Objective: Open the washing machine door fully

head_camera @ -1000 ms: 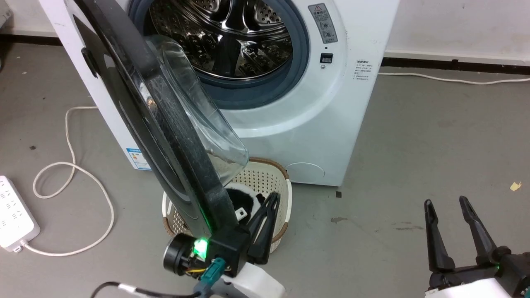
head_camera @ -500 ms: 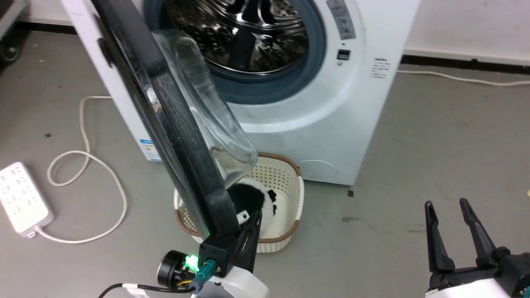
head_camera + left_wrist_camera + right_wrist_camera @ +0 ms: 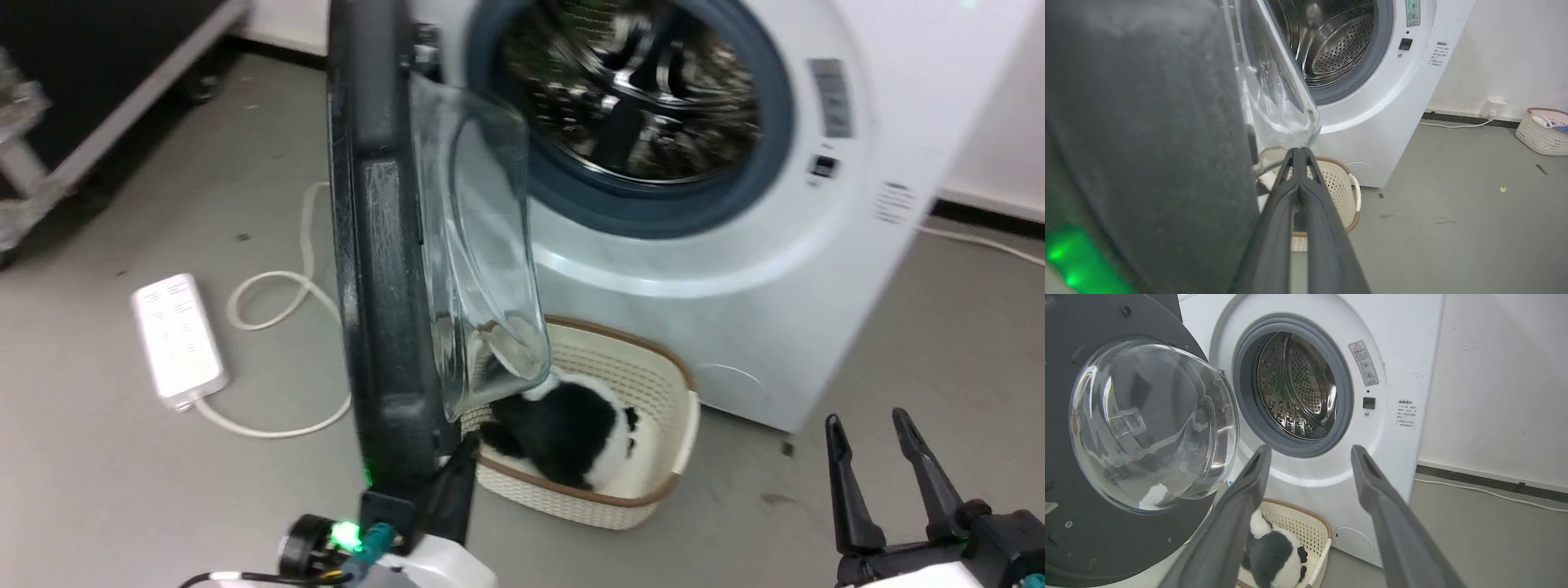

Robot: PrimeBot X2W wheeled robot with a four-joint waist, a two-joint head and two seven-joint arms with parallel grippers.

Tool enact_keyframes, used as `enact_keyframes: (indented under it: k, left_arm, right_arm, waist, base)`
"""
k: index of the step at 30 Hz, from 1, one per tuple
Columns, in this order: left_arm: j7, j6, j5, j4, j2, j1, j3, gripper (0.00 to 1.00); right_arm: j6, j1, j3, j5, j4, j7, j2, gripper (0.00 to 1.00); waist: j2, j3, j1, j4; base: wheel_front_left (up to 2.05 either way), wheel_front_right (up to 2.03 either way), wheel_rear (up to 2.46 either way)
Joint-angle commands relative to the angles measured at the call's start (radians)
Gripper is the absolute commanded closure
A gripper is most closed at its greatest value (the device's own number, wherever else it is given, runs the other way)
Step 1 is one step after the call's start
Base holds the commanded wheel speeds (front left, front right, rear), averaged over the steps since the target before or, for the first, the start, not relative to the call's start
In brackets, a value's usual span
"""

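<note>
Black washing machine door (image 3: 380, 245), edge-on from the head, faces right wrist.

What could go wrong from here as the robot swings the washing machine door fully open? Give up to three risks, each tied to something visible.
1. The left end effector is shut and lies beside the washing machine door without clamping it, so it may slip off.
2. It hangs close to the basket; dipping could snag its rim.
3. A power strip and cable lie on the floor on the door's outer side; the robot might run over them.
</note>
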Motion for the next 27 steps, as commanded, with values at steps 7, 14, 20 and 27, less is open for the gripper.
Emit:
enact_keyframes:
  k: [7,14,20,27]
  left_arm:
    - [0.009,0.025,-0.029,-0.024,0.047,0.007,0.068,1.00]
    - [0.005,0.035,-0.094,-0.019,0.108,-0.042,0.188,1.00]
    - [0.007,0.039,-0.166,0.048,0.197,-0.098,0.330,1.00]
    - [-0.041,0.033,-0.254,0.203,0.295,-0.186,0.490,1.00]
  right_arm:
    - [0.001,0.013,0.020,0.005,0.008,-0.005,0.003,0.00]
    - [0.001,-0.022,0.035,-0.035,0.000,-0.005,0.003,0.00]
    - [0.001,-0.038,0.019,-0.072,-0.003,-0.005,0.003,0.00]
    - [0.001,-0.062,-0.002,-0.103,-0.020,-0.005,0.003,0.00]
  waist:
    - [0.0000,0.000,0.0001,0.136]
    - [0.0000,0.087,0.0001,0.143]
    - [0.0000,0.169,0.0001,0.123]
    - [0.0000,0.230,0.0001,0.088]
  base:
    - [0.00,0.00,0.00]
    - [0.00,0.00,0.00]
    - [0.00,0.00,0.00]
    - [0.00,0.00,0.00]
